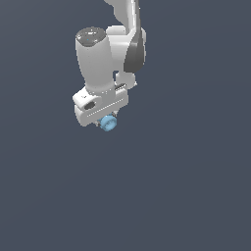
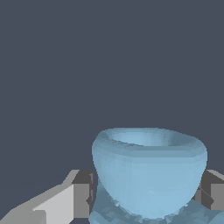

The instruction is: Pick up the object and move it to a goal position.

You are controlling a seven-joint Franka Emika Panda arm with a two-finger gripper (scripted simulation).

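The pincer (image 1: 108, 121) is closed around the object (image 1: 108, 123), which sits just beneath the white hand: light blue, rounded like a small bowl, hollow-topped, with a rough base.

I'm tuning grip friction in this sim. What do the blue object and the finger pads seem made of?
The blue object renders as matte, plastic-like: evenly shaded, faceted, no highlights, so the real material stays open. The gripper shell looks like smooth white plastic; its fingertips carry dull dark-grey pads, perhaps rubber.
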